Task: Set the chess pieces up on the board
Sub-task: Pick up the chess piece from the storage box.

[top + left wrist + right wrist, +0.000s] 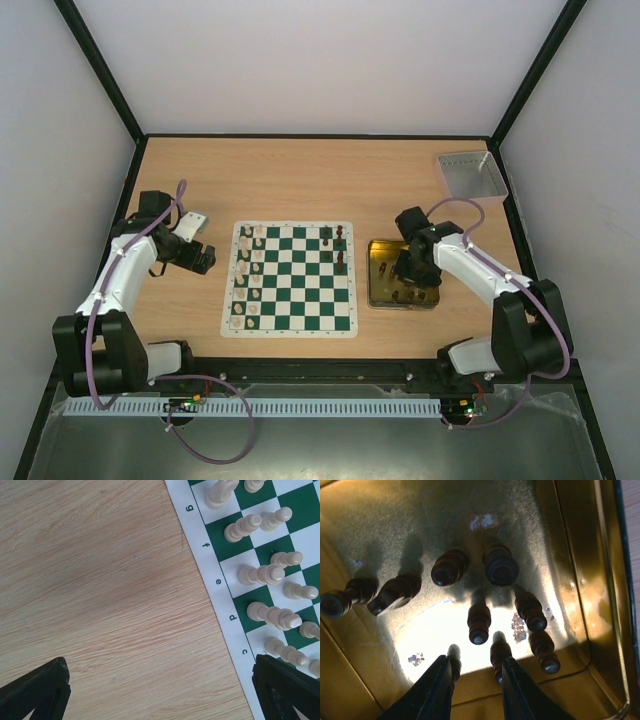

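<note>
The left gripper (205, 258) hung over bare table (300, 180) at 9 o'clock of the board (300, 292), jaws fully apart and holding nothing; in the left wrist view its fingers (40, 690) framed wood grain, with the board's lettered border at 3 o'clock. The right gripper (403, 275) was lowered into the gold tin (375, 278), which lay at 3 o'clock of the board. In the right wrist view, the right gripper (477, 666) showed its jaws narrowly apart with tin floor between them and a dark piece at each fingertip; contact could not be confirmed. Several dark brown pieces (479, 622) stood inside the tin. The cream pieces (248, 280) occupied two files along the board's 9 o'clock edge. A few dark pieces (340, 248) stood toward its 1 o'clock corner. A grey tray (470, 172) lay at the table's far 1 o'clock corner.
</note>
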You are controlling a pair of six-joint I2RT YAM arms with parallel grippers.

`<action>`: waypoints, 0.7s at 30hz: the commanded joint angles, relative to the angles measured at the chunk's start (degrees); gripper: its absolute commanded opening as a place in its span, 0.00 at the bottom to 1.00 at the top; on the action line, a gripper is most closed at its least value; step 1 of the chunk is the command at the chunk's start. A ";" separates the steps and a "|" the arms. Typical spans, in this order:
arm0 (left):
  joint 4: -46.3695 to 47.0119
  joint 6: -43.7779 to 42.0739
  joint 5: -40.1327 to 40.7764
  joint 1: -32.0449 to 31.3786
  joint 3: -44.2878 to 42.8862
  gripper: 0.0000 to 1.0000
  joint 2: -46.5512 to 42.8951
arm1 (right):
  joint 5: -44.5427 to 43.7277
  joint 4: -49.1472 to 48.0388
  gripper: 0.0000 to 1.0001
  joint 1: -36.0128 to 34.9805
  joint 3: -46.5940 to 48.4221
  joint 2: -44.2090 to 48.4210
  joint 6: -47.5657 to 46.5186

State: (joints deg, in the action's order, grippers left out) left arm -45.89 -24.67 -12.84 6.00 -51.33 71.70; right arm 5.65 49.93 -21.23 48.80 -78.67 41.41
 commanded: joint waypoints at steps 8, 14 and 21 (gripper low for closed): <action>-0.26 0.41 1.08 -0.44 0.79 0.99 0.89 | 0.96 -4.20 0.27 3.51 -0.83 -3.30 -2.36; -0.25 0.58 1.30 -0.46 0.86 0.99 0.98 | 1.89 -5.64 0.26 3.83 -1.42 -4.46 -2.83; -0.25 0.67 1.42 -0.64 0.86 0.99 1.16 | 2.36 -7.39 0.23 4.09 -2.83 -5.43 -2.94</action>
State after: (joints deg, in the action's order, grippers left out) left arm -45.78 -24.62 -11.90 5.63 -51.33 72.20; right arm 8.10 43.97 -17.56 47.20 -83.37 38.89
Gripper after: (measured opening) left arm 0.991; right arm 0.237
